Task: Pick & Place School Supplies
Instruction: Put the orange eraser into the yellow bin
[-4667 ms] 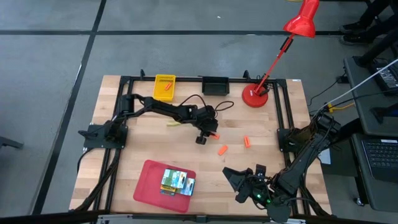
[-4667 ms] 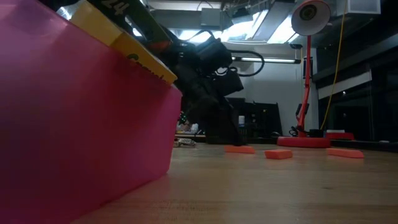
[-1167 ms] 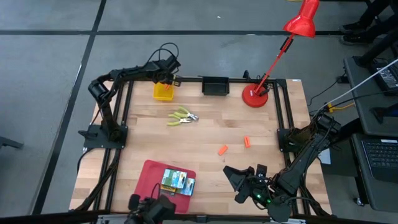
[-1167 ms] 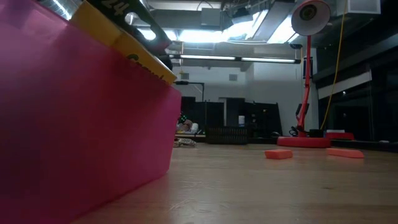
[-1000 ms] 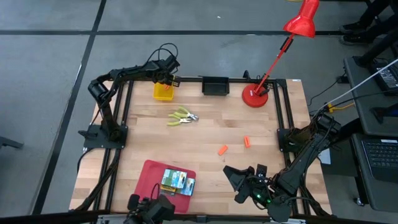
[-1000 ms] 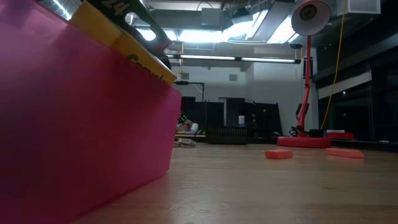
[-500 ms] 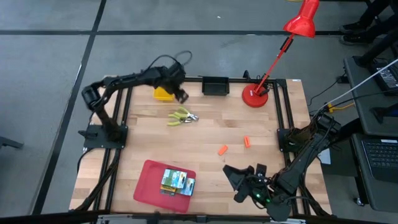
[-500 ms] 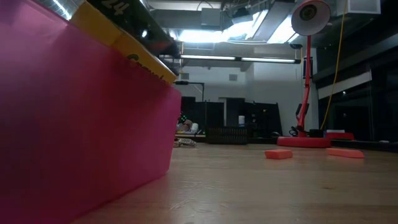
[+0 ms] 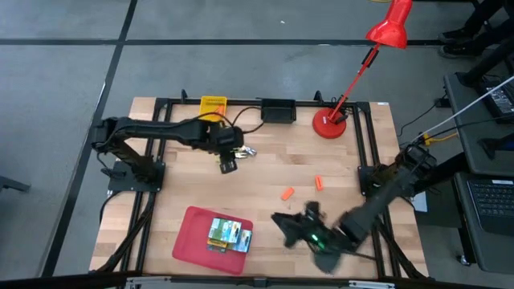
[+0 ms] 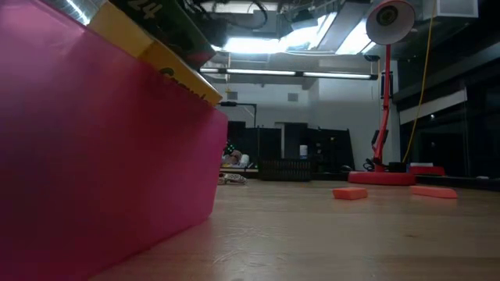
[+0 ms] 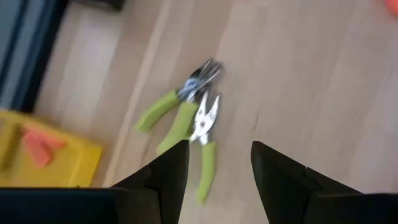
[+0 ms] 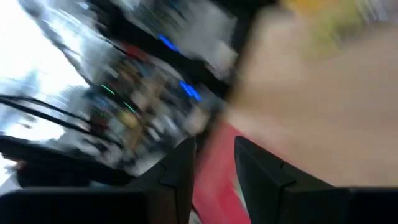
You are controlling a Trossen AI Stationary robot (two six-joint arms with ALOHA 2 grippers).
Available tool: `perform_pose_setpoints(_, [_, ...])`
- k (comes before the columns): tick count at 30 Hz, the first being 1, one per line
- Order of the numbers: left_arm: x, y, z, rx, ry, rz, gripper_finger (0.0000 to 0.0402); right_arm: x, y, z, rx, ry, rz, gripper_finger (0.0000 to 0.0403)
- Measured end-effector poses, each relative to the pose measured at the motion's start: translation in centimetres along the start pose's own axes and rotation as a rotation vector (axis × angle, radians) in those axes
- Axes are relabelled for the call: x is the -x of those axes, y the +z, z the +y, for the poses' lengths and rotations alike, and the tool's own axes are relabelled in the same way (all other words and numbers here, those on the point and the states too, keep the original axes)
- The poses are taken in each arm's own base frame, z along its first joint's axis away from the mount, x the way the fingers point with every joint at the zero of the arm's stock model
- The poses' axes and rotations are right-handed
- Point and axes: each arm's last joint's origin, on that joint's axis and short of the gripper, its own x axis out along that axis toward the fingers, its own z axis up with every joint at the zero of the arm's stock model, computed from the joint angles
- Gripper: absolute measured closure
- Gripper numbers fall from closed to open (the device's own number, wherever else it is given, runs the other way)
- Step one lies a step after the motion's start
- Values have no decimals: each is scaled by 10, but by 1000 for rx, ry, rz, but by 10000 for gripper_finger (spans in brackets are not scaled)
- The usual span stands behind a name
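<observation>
Pale wood-grain table (image 9: 337,160), glossy red plastic tray (image 9: 193,241), shiny metal-tipped pliers (image 11: 198,112)

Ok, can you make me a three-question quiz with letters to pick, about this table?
1. Where is the left pincer?
A. above the red tray
B. by the green-handled tools
C. at the lamp

2. How many orange pieces lie on the bare wood?
A. two
B. five
C. none

3. The left pincer is
A. gripping a box
B. gripping an orange piece
C. open and empty

Answers: 1 B, it hangs beside the green-handled tools. 2 A, one orange piece and a second orange piece. 3 C, its fingers stand apart with nothing between them.
</observation>
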Motion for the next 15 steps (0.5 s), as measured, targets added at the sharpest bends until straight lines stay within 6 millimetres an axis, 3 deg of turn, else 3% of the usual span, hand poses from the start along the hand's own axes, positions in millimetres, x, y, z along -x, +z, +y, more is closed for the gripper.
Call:
perform_pose_setpoints(5, [31,-16,-6,30,72,-19,236,-48,19,-35,-14,-326,319,298])
perform_pose_setpoints(10, [67,-37,-8,106,111,-63,237,-71,45,-63,45,-608,387,298])
perform_pose_setpoints(15, [99,-60,-9,226,122,-128,238,-87,45,-90,134,-800,413,298])
